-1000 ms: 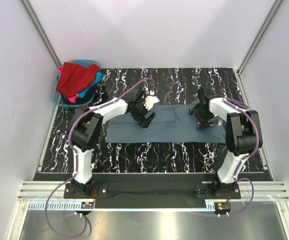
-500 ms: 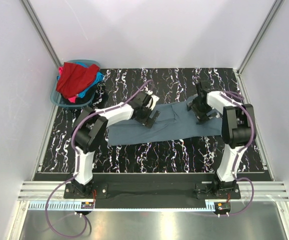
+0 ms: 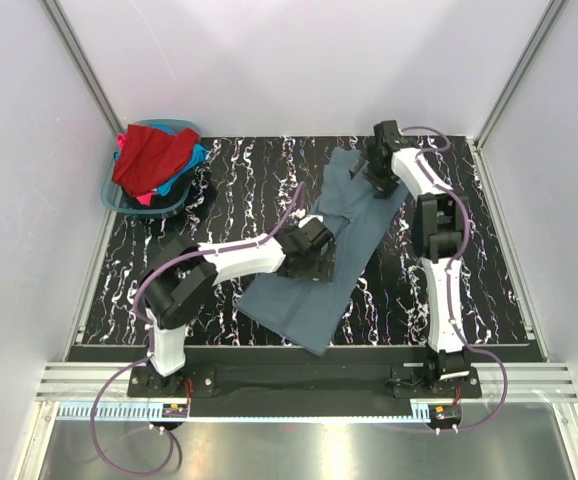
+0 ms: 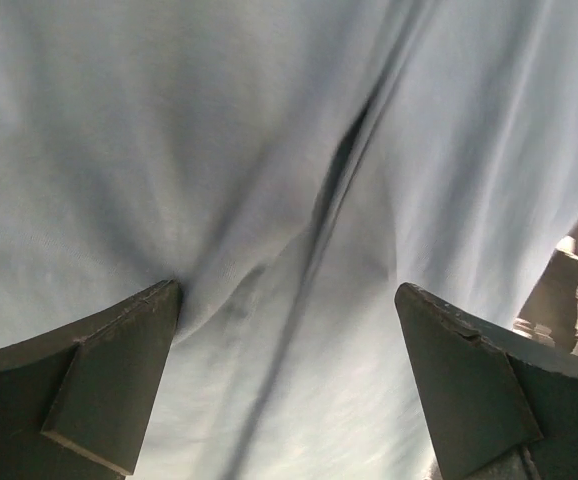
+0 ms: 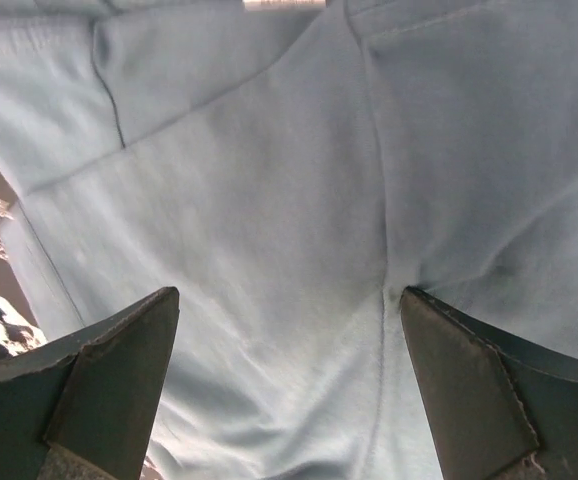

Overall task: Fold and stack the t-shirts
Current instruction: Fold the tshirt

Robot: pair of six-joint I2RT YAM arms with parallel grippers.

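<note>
The slate grey-blue t-shirt (image 3: 357, 222) lies partly folded in a long diagonal strip, from the far middle of the table to the near edge. My left gripper (image 3: 316, 264) is open with its fingertips pressed onto the shirt's middle; cloth fills the left wrist view (image 4: 269, 150) between the spread fingers (image 4: 109, 380). My right gripper (image 3: 373, 172) is open and pressed onto the shirt's far end; the right wrist view shows seams and cloth (image 5: 269, 200) between its fingers (image 5: 474, 390). A red t-shirt (image 3: 154, 155), a bright blue one (image 3: 195, 158) and a pink one (image 3: 143, 200) are piled in the basket.
The teal-blue plastic basket (image 3: 114, 200) stands at the far left corner of the black marbled table (image 3: 229, 170). Grey walls close in the left, far and right sides. The shirt's near corner reaches the table's front edge (image 3: 314, 345).
The shirt has swung from lying across the table to a diagonal. My right gripper moved to the far edge with its end; my left gripper moved nearer and rightwards.
</note>
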